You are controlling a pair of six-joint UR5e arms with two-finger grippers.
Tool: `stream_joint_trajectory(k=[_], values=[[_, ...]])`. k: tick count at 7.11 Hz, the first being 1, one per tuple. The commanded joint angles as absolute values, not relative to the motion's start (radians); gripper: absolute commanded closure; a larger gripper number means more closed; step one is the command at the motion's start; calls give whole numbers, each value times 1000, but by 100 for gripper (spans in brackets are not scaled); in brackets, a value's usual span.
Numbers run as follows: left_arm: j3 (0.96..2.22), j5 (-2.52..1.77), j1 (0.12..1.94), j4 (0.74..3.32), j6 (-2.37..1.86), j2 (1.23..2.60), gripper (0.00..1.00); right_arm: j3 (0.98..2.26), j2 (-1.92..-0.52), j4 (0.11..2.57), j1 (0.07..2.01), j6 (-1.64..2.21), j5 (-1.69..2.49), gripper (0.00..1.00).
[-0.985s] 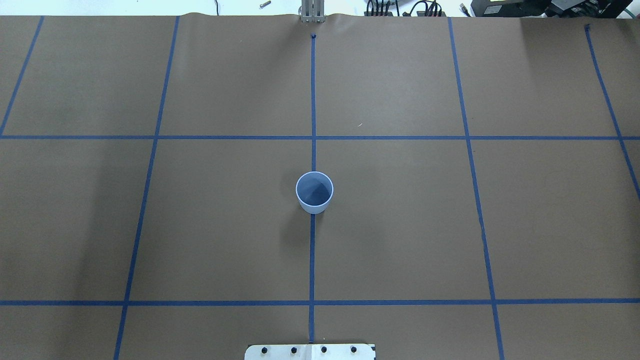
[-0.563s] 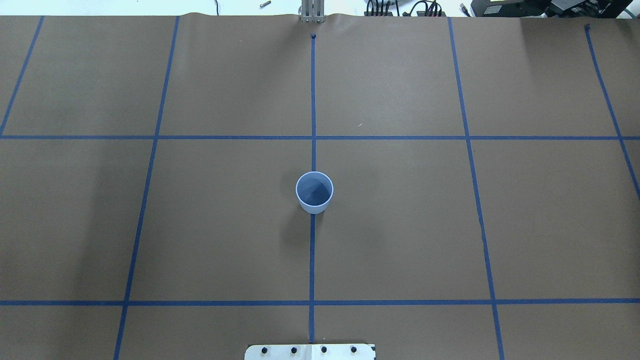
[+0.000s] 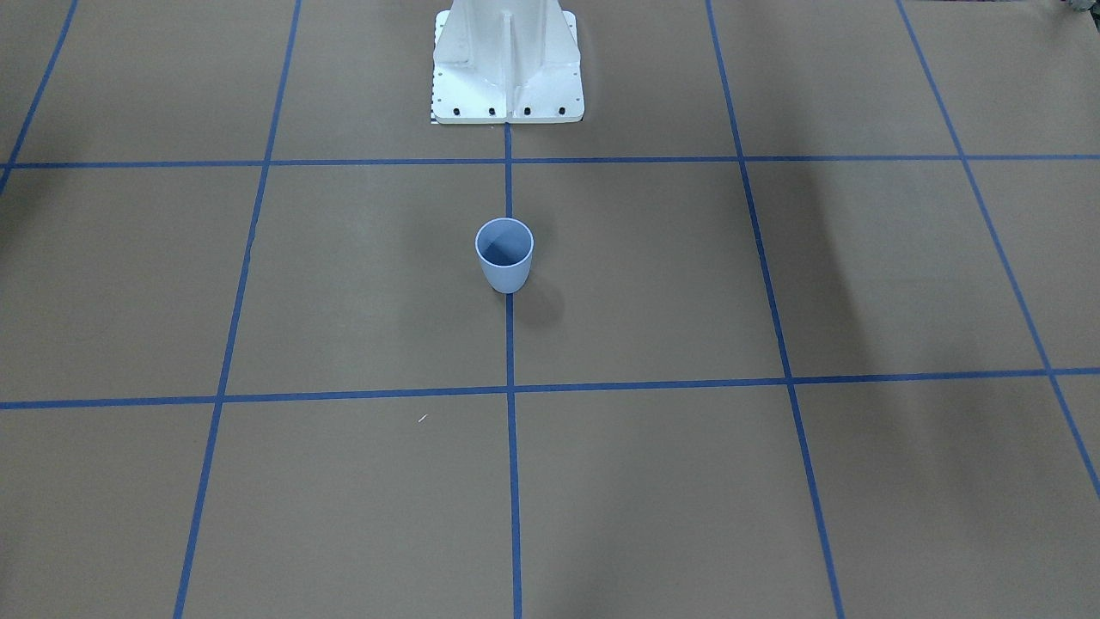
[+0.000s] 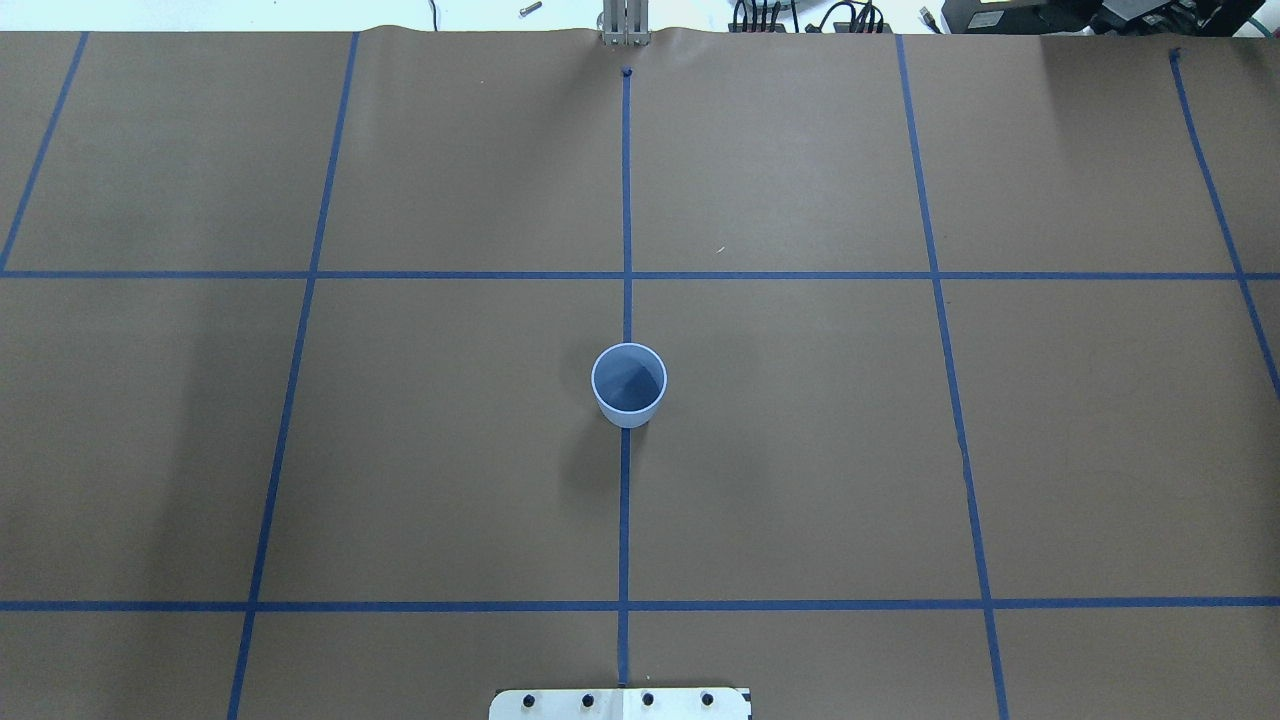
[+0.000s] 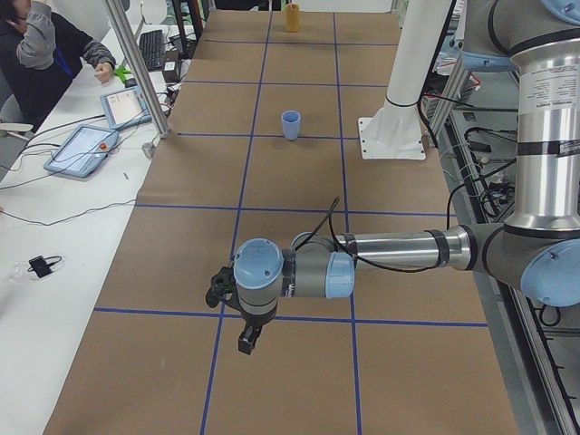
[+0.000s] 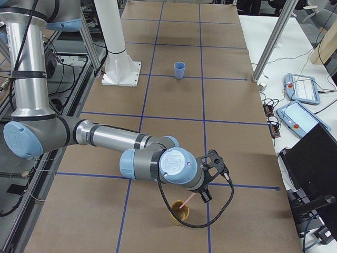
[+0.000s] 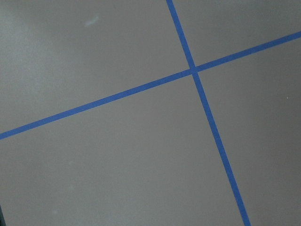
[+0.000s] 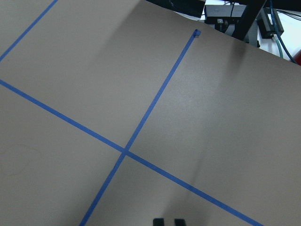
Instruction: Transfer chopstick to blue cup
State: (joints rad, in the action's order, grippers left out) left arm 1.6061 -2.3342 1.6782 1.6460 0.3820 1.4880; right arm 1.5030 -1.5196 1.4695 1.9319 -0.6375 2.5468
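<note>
Table cover (image 4: pixel 800 450): brown paper, smooth.
Tape grid (image 4: pixel 626 275): blue lines crossing the paper in large squares.
White fleck (image 4: pixel 719 250): tiny, lying on the paper beyond the far cross line.
Tablets (image 5: pixel 86 148): two on the white side bench.
Person (image 5: pixel 36 54): seated at that bench.
Yellow-brown cup (image 6: pixel 179 212): apparently a small tumbler, standing on the paper.

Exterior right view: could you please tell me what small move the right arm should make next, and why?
Probably shift the right gripper over the chopstick and line up on it. The chopstick leans in a brown cup just beside that gripper, ungrasped, and the blue cup stands empty, far off.
</note>
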Motion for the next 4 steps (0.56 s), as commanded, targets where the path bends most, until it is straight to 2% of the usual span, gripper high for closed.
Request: stream_joint_trajectory(k=[1,3,4], values=[[1606,-2335,1678,1646,382,1488,1,1572,-1462,1651,1953,-635,2546,100],[1608,-2335,1678,1646,382,1488,1,1601,-1343,1870,1967,-541,2537,100],[1606,-2335,1678,1646,382,1486,1,1670,-1336,1873,1933,-324,2537,100]])
